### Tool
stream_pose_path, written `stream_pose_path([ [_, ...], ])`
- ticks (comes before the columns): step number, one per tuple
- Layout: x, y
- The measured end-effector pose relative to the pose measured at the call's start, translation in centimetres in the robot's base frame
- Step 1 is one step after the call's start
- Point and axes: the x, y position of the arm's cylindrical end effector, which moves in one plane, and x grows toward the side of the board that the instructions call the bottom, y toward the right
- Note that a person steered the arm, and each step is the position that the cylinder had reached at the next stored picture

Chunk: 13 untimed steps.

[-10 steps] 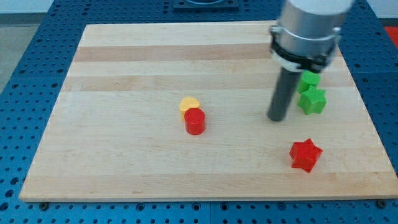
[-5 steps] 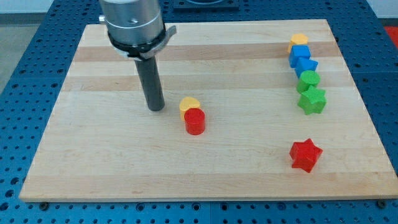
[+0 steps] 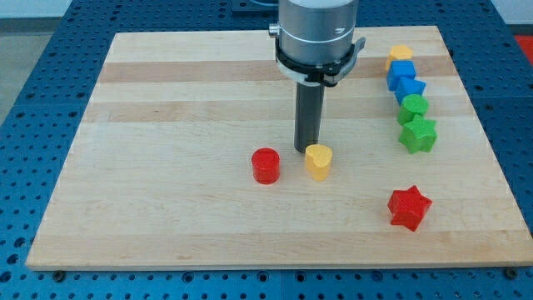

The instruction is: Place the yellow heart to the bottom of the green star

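The yellow heart point(image 3: 317, 161) lies near the board's middle, to the right of the red cylinder point(image 3: 266, 165). My tip point(image 3: 305, 149) stands just at the heart's upper left, touching or nearly touching it. The green star point(image 3: 417, 134) sits at the view's right, well to the right of the heart and slightly higher.
Above the green star a column runs up the right side: a green round block point(image 3: 412, 107), two blue blocks point(image 3: 408, 88) point(image 3: 400, 71) and a yellow block point(image 3: 400, 53). A red star point(image 3: 409, 207) lies below the green star. The wooden board point(image 3: 166, 92) rests on a blue perforated table.
My tip swept from the right side over to the left of the heart, then back right. The yellow heart has slid right and slightly down, away from the red cylinder.
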Motion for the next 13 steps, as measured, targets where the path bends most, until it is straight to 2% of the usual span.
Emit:
stream_pose_path([
  [2,1.2,-5.9],
  [3,2.4,-5.7],
  [6,2.4,3.1],
  [8,5.8,0.9],
  [9,5.2,1.8],
  [11,2.7,7.6],
  [13,2.7,10.8],
])
